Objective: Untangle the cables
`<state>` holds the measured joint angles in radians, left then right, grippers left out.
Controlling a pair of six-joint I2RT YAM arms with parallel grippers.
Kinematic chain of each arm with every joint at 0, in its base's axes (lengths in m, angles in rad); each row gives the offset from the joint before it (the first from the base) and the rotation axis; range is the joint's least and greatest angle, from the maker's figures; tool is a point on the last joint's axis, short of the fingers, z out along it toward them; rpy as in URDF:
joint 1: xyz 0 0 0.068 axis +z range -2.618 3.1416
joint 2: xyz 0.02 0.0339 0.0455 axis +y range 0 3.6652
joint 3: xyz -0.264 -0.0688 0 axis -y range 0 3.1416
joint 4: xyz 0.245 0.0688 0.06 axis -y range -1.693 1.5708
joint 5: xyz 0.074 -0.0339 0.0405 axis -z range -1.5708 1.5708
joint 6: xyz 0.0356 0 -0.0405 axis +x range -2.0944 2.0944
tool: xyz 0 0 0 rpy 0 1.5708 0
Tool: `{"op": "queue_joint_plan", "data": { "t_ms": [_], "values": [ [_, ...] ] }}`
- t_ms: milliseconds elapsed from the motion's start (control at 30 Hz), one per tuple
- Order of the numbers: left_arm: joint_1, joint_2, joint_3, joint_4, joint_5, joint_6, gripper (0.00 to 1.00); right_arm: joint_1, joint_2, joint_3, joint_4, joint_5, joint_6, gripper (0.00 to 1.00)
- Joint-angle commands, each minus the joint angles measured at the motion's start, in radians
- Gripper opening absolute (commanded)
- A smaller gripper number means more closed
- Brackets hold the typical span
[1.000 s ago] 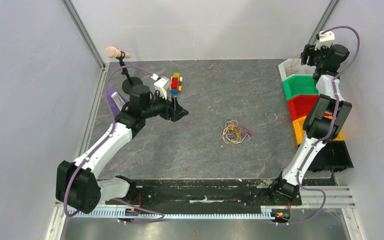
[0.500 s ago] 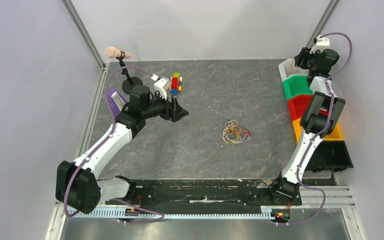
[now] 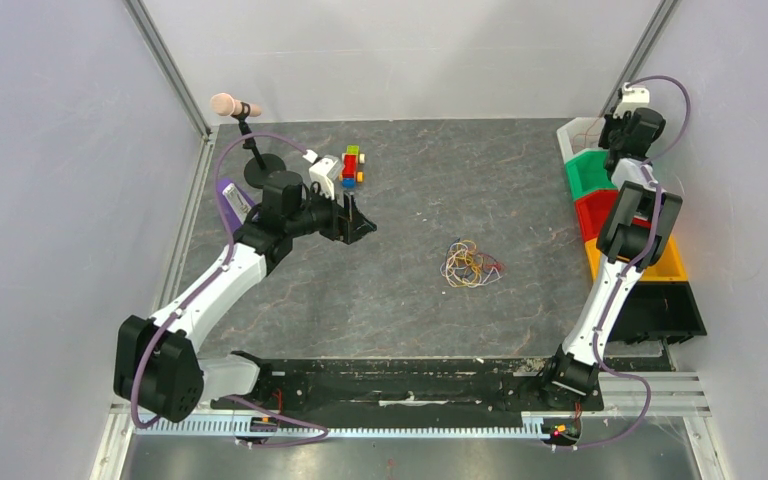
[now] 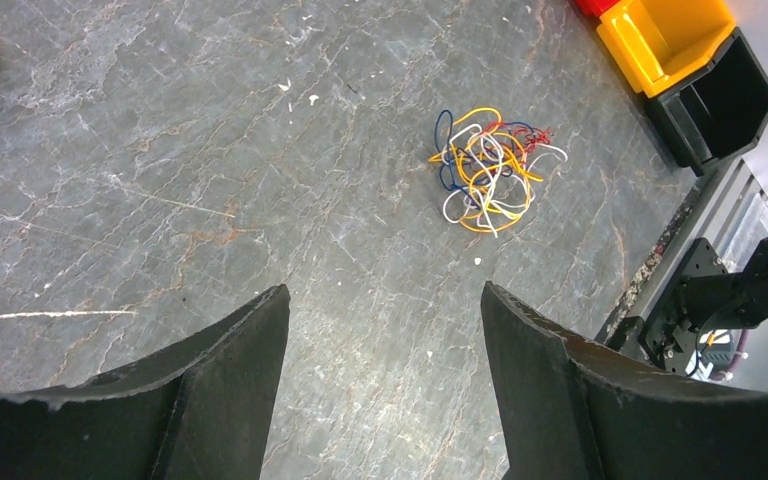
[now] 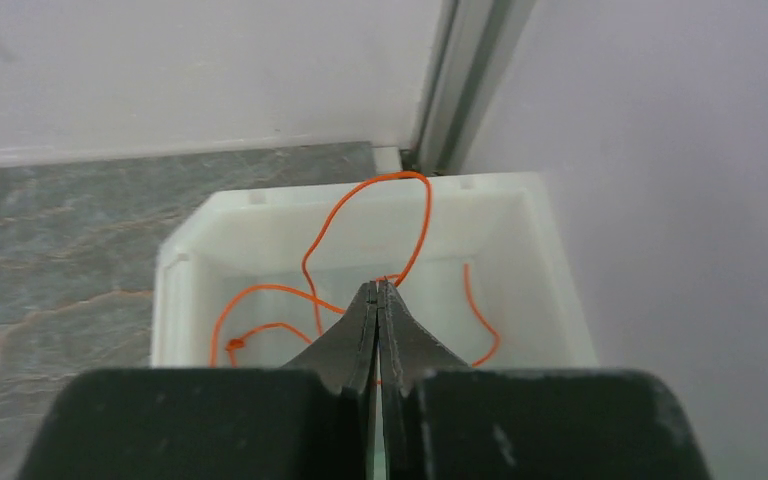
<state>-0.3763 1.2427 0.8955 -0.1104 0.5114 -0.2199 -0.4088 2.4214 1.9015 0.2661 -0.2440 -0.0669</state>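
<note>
I see the cables (image 3: 472, 263) bunched mid-table (image 3: 410, 180), between my left gripper (image 3: 362, 228) and the coloured bins (image 3: 590, 178).

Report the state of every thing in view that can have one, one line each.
left gripper: open, empty, above the table.
right gripper: shut, apparently pinching the orange cable, over the white bin.
orange cable: looped, one loop raised, the rest lying in the white bin.
cable bunch: tangled, lying on the table, untouched.
white bin: holds orange cable.
black bin: empty as far as visible.
</note>
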Motion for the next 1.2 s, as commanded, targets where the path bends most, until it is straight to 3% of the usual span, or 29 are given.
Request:
{"op": "queue_joint_plan", "data": {
  "t_ms": [0,200,367,633,800,900,1000,1167],
  "values": [
    [0.007,0.011,0.020,0.008,-0.015,-0.007,0.77,0.001,-0.004,0.044,-0.024,0.107,-0.176,0.00],
    [0.007,0.016,0.023,0.005,-0.017,-0.010,0.77,0.021,0.007,0.033,-0.107,0.174,-0.420,0.00],
    [0.007,0.015,0.026,-0.002,-0.019,-0.012,0.77,0.044,0.010,0.014,-0.106,0.215,-0.495,0.02],
    [0.007,-0.009,0.037,-0.018,-0.040,-0.004,0.77,0.037,-0.101,-0.018,-0.054,0.228,-0.459,0.42],
    [0.007,-0.019,0.042,-0.016,-0.043,-0.006,0.77,0.025,-0.279,-0.069,-0.147,0.111,-0.412,0.68],
    [0.008,-0.024,0.053,-0.040,-0.046,0.014,0.78,0.025,-0.415,-0.114,-0.308,-0.001,-0.418,0.82],
    [0.007,-0.021,0.073,-0.087,-0.047,0.050,0.78,0.033,-0.542,-0.127,-0.561,-0.127,-0.474,0.89],
    [-0.013,0.025,0.092,-0.112,0.019,0.047,0.78,0.091,-0.722,-0.240,-0.993,-0.381,-0.548,0.87]
  ]
}}
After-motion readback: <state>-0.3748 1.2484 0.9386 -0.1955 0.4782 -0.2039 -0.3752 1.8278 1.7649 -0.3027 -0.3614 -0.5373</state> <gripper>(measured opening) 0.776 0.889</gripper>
